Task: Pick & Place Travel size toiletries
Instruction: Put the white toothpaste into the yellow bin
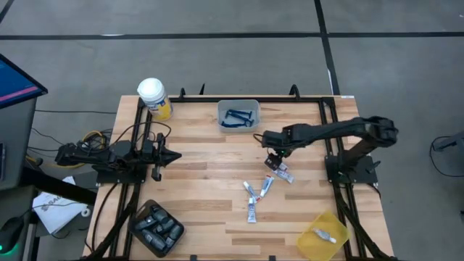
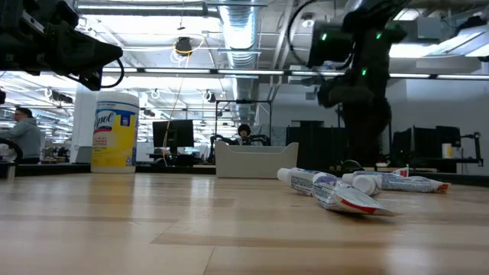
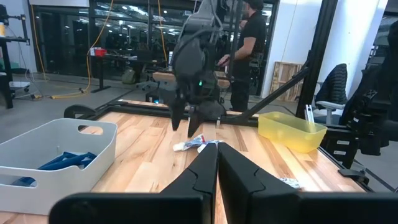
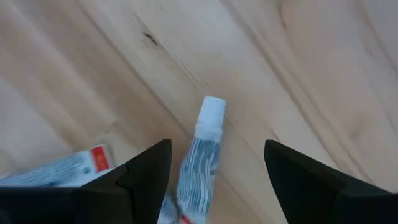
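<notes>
Several white squeeze tubes point(image 1: 267, 187) lie flat on the wooden table, right of its middle. My right gripper point(image 1: 274, 161) hangs open above the farthest tube point(image 4: 202, 155) and points down. Its fingers stand on either side of the tube without touching it, and the tube's white cap point(image 4: 212, 109) shows between them. Another tube point(image 4: 62, 168) lies beside it. Blue razors point(image 1: 238, 116) lie in a grey bin point(image 1: 222, 109). Dark pods point(image 1: 158, 226) fill a black tray. One tube point(image 1: 324, 233) lies in a yellow tray point(image 1: 308, 246). My left gripper point(image 1: 174, 154) waits shut at the table's left.
A big yellow jar with a white lid point(image 1: 154, 98) stands at the far left corner. The grey bin sits at the far edge and the yellow tray at the near right corner. Bare wood lies between my left gripper and the tubes. A person point(image 3: 252, 37) stands beyond the table.
</notes>
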